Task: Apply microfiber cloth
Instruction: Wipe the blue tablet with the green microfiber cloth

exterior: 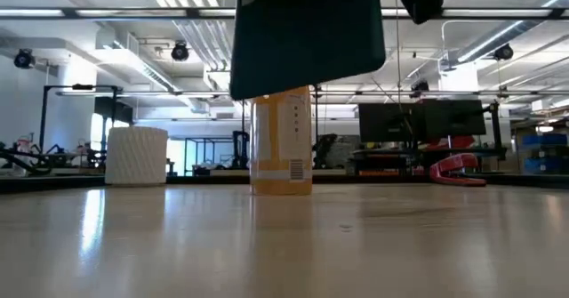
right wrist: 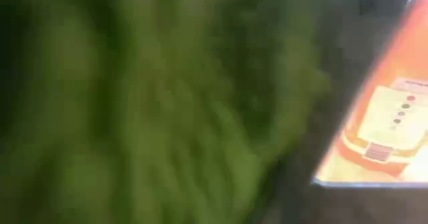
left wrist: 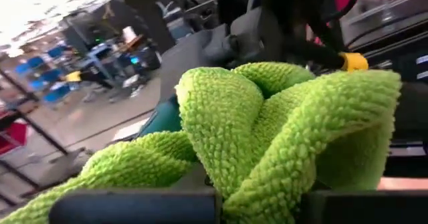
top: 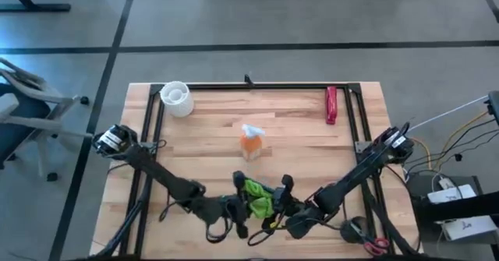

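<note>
The lime-green microfiber cloth (top: 256, 197) is bunched up near the table's near edge, between my two grippers. In the left wrist view the cloth (left wrist: 267, 130) fills the gap between my left gripper's fingers, with a dark teal slab (left wrist: 164, 117) showing behind it. The low view shows that slab (exterior: 307, 36) raised clear of the table, in front of the orange bottle (exterior: 281, 142). My left gripper (top: 240, 200) is shut on the cloth. My right gripper (top: 284, 199) sits just right of the cloth, and what holds the slab is hidden. My left gripper has a thick bunched fold of the cloth (left wrist: 261, 194) between its two fingers (left wrist: 134, 207), several layers deep. The rest of the cloth (left wrist: 221, 110) is heaped beyond the fingers in loose folds, slack, over the slab.
The orange bottle with a white top (top: 251, 142) stands at the table's middle, just beyond the grippers. A white ribbed cup (top: 176, 99) is at the far left and a red tool (top: 331, 105) at the far right. A black frame (top: 257, 86) runs round the table.
</note>
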{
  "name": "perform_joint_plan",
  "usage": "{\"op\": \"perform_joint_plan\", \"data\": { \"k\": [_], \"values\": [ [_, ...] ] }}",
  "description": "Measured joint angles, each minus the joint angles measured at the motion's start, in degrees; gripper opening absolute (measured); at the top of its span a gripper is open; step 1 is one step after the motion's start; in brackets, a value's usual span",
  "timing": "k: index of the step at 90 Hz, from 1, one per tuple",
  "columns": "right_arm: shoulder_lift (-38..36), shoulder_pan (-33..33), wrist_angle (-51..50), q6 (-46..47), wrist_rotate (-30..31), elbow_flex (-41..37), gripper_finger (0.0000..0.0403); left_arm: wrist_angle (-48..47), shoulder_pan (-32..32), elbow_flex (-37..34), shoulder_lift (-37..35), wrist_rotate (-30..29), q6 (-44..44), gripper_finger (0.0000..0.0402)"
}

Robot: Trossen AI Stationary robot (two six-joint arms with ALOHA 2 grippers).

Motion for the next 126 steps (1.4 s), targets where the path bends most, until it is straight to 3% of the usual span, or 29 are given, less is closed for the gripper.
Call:
{"op": "perform_joint_plan", "data": {
  "k": [17, 30, 51, 67, 80, 95, 126],
  "values": [
    [-0.15, 0.0, 0.5, -0.17, 0.72, 0.11, 0.0008, 6.19, 0.25, -0.17, -0.53, 0.3, 5.97, 0.0009],
    [-0.26, 0.07, 0.64, -0.87, 0.65, 0.26, 0.0008, 5.02, -0.01, -0.17, -1.98, -1.48, 6.76, 0.0009],
    [-0.5, 0.07, -1.16, -3.46, -0.57, 0.13, 0.0008, -3.78, -1.0, -2.92, -2.49, 0.1, -6.41, 0.0009],
    [-0.81, 0.13, -1.2, -6.43, -0.86, 1.62, 0.0008, -3.53, -2.44, -8.11, -2.69, 4.62, -13.33, 0.0009],
    [-0.84, 0.29, -2.75, -5.84, -0.32, 2.51, 0.0009, -4.8, -3.68, -11.25, -2.59, 3.02, -15.61, 0.0009],
    [-1.25, 0.2, -3.4, -5.45, 0.74, 3.43, 0.0009, -5.71, -5.43, -13.37, -2.29, -3.97, -17.97, 0.0009],
    [-1.25, 0.11, -4.3, -6.8, 1.31, 4.5, 0.0009, -0.42, -5.74, -13.46, 0.2, -4.8, -22.13, 0.0009]
  ]
}}
